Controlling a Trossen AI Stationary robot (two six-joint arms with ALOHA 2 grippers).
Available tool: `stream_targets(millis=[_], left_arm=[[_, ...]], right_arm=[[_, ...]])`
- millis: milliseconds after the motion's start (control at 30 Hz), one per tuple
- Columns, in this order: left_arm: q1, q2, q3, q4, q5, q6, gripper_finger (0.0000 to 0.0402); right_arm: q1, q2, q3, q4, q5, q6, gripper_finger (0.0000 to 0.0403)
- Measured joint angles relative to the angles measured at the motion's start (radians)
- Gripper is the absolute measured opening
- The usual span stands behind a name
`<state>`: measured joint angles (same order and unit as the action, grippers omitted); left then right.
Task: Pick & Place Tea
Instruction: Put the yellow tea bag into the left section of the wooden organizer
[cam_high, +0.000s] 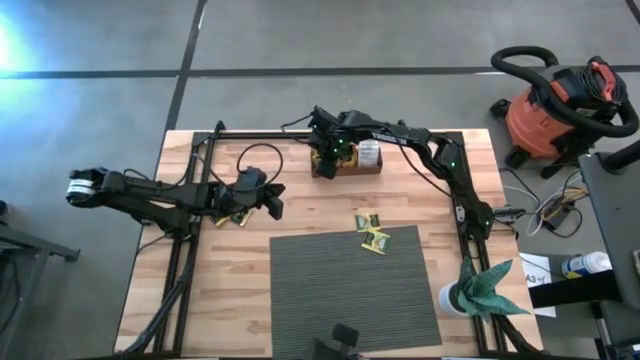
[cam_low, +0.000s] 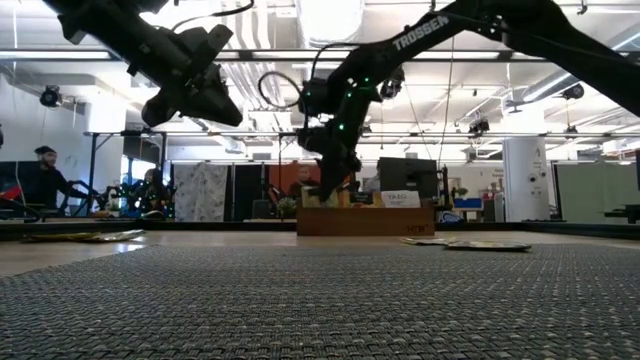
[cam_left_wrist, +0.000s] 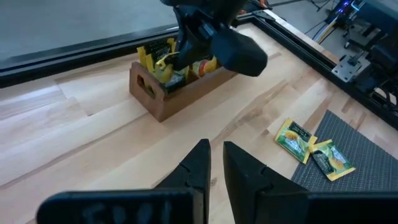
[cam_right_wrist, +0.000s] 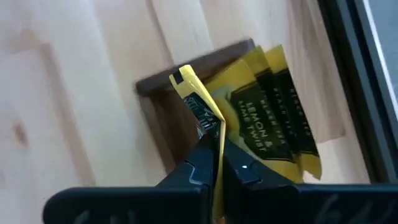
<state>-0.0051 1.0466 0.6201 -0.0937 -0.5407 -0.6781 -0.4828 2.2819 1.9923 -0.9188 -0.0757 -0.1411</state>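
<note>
Left gripper (cam_left_wrist: 214, 163) hovered above bare wood, fingers slightly parted, grasping nothing. Two loose sachets (cam_high: 371, 230) lay at its three o'clock. Right gripper (cam_right_wrist: 217, 163) over wooden tray (cam_high: 350, 169), clenched on a yellow sachet (cam_right_wrist: 198, 102); more sachets (cam_right_wrist: 280, 106) stood beneath.

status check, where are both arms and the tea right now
Right gripper shut on a yellow sachet, over the tray. Left gripper empty, fingers nearly closed, hovering left of the mat. Two sachets loose at mat's edge. Nothing blocking.
</note>
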Motion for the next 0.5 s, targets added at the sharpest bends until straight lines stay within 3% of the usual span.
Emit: stream_targets(millis=[200,500], left_arm=[[-0.005,0.000,0.000,-0.010,0.000,0.000,0.0039],[-0.005,0.000,0.000,-0.013,0.000,0.000,0.0039]], right_arm=[[-0.003,0.019,-0.001,-0.016,0.035,-0.001,0.0021],[0.001,0.013,0.028,-0.044,0.083,-0.045,0.0093]])
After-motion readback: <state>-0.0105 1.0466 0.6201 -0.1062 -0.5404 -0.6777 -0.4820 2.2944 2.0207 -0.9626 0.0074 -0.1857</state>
